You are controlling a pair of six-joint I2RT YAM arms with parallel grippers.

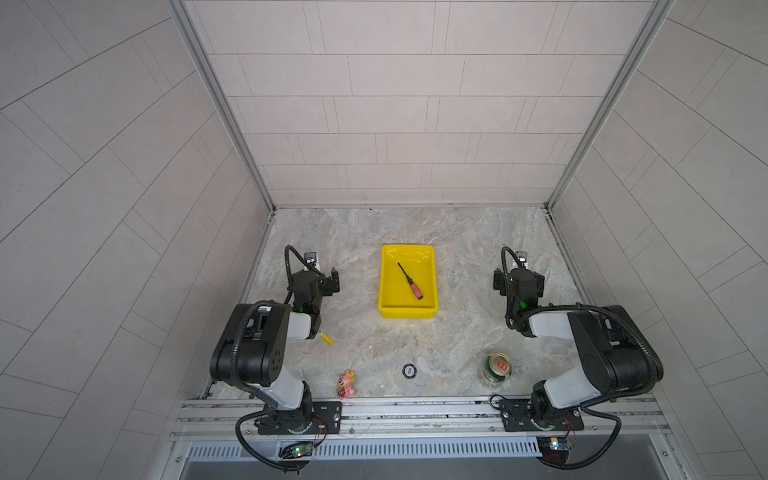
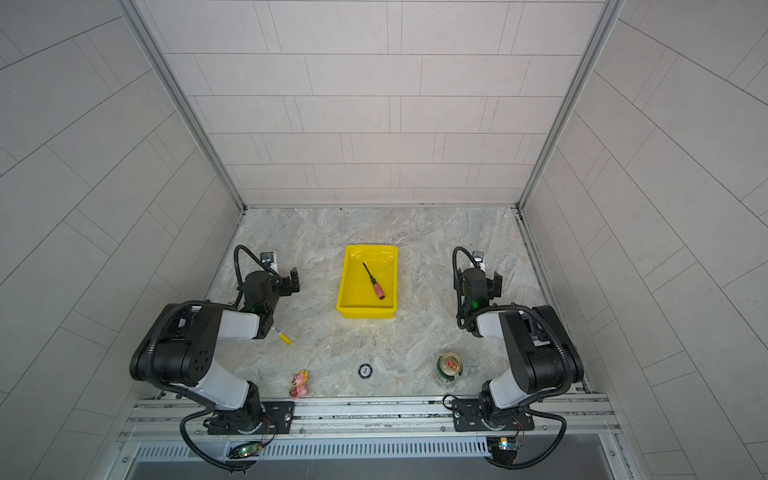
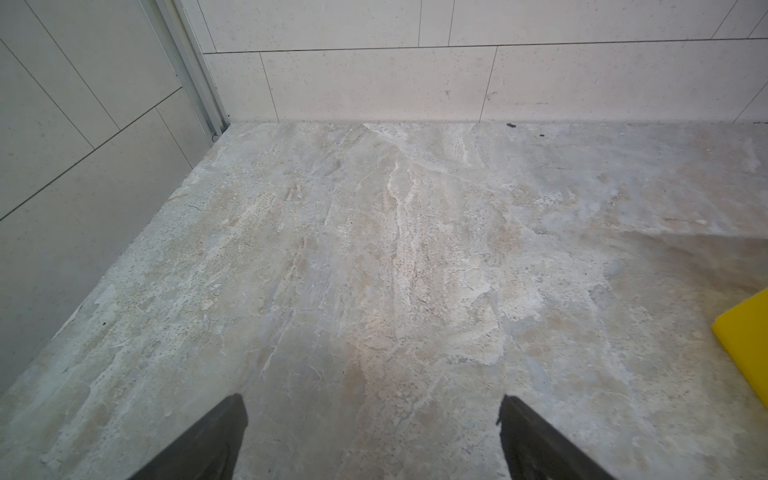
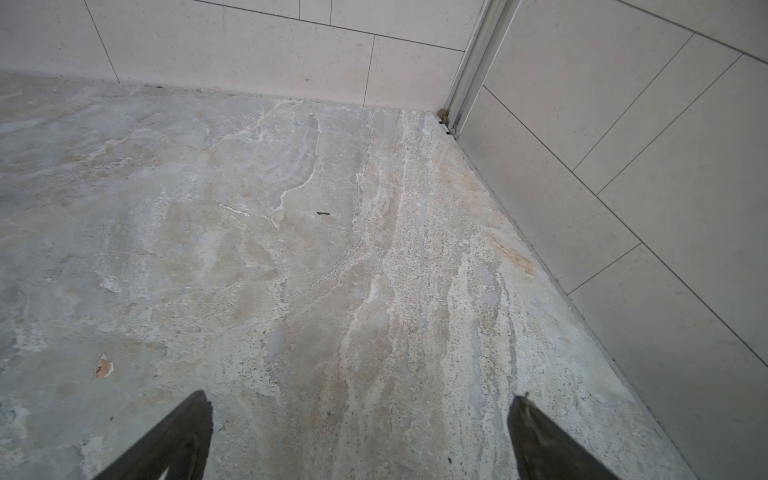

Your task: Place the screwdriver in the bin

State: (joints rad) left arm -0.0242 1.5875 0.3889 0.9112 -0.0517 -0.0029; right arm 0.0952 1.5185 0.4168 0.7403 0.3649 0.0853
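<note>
In both top views the screwdriver (image 1: 410, 281) (image 2: 374, 281), with its red-pink handle and thin black shaft, lies diagonally on the floor of the yellow bin (image 1: 407, 313) (image 2: 365, 312) at mid-table. No gripper touches either one. My left gripper (image 1: 313, 277) (image 2: 270, 279) hovers to the left of the bin, open and empty. In the left wrist view the left gripper (image 3: 372, 401) has only bare marble between its fingertips, and a corner of the bin (image 3: 748, 332) shows. My right gripper (image 1: 519, 276) (image 2: 477, 276) (image 4: 362, 397) stands open and empty to the right of the bin.
A yellow-capped marker (image 1: 327, 338) pokes out from under the left arm. A pink toy (image 1: 346, 384), a small black disc (image 1: 409, 370) and a green can (image 1: 496, 369) sit near the front rail. Tiled walls close in the back and both sides.
</note>
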